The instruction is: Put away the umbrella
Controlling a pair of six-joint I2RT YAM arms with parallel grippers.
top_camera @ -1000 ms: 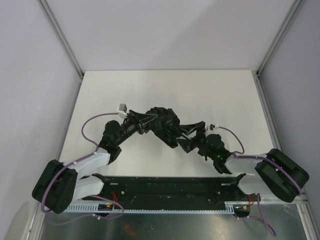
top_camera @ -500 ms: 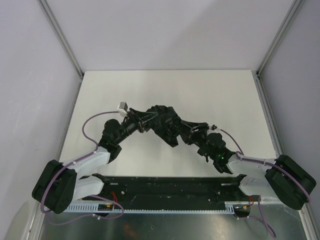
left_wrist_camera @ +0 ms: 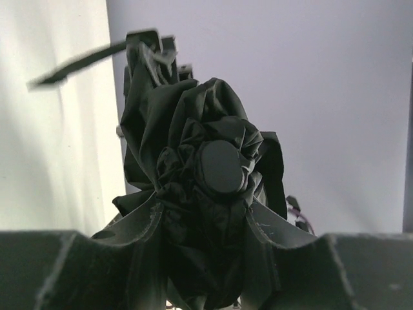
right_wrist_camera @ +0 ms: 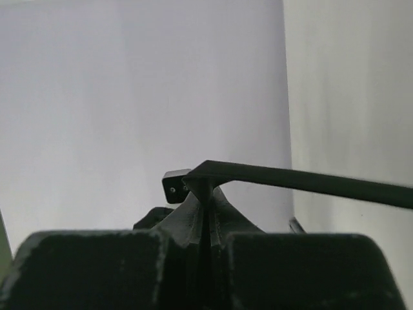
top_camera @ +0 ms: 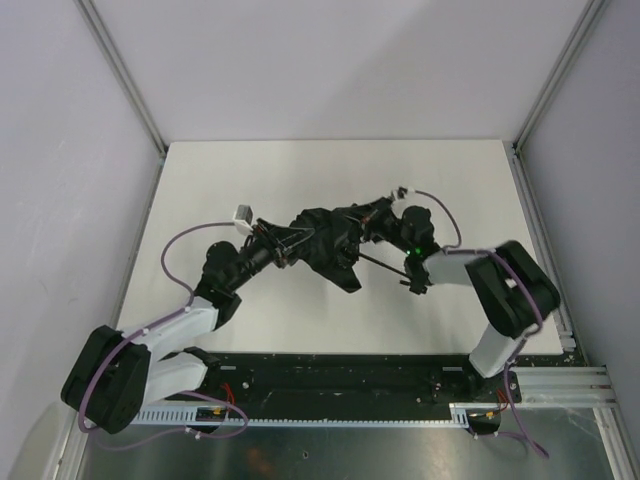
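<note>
While both arms reach toward the middle of the white table (top_camera: 300,175), the black compact folding umbrella (top_camera: 325,243) sits between them as a crumpled bundle of dark fabric, over the centre of the tabletop and slightly nearer its back edge. The overhead view does not show whether it rests on the surface or is lifted off it. The left gripper (left_wrist_camera: 201,223) comes in from the left and is partly closed around the gathered canopy. In the left wrist view its two black fingers (left_wrist_camera: 143,248) press against either side of the fabric, and a round black cap (left_wrist_camera: 221,168) at the end of the umbrella faces the camera just above them. The right arm bends in from the right side of the table, so its wrist lies just behind and to the right of the bundle. The right gripper (right_wrist_camera: 205,200) is fully closed, with no gap between its fingers, and its tips pinch a thin black strap (right_wrist_camera: 303,181). This strap makes a sharp corner at the pinch and runs off in a straight, taut line to the right edge of the right wrist view. Seen from the left wrist, a flat black strip also sticks out to the upper left from the far end of the bundle.
</note>
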